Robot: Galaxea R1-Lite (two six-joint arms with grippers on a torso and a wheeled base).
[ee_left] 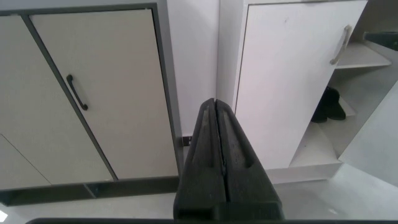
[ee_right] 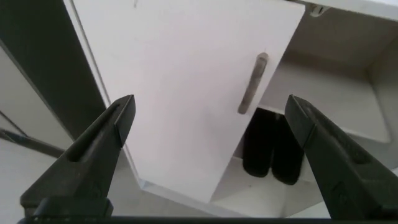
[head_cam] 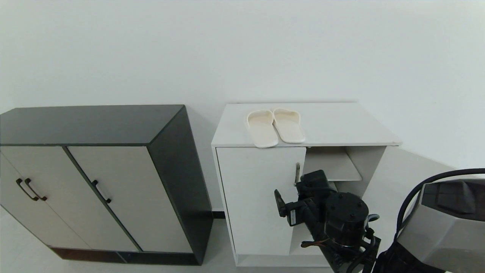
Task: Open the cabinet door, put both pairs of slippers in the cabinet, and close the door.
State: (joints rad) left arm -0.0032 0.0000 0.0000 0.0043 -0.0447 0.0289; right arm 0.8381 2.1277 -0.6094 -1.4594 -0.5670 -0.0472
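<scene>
Atop white cabinet [head_cam: 341, 125], cream slippers [head_cam: 261, 131] point toes toward wall [head_cam: 242, 49].

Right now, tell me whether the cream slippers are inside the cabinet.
No, the cream slippers lie on top of the white cabinet.

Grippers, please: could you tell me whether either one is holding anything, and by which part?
Nothing is held. The left gripper is shut empty; the right gripper is open before the door handle.
</scene>
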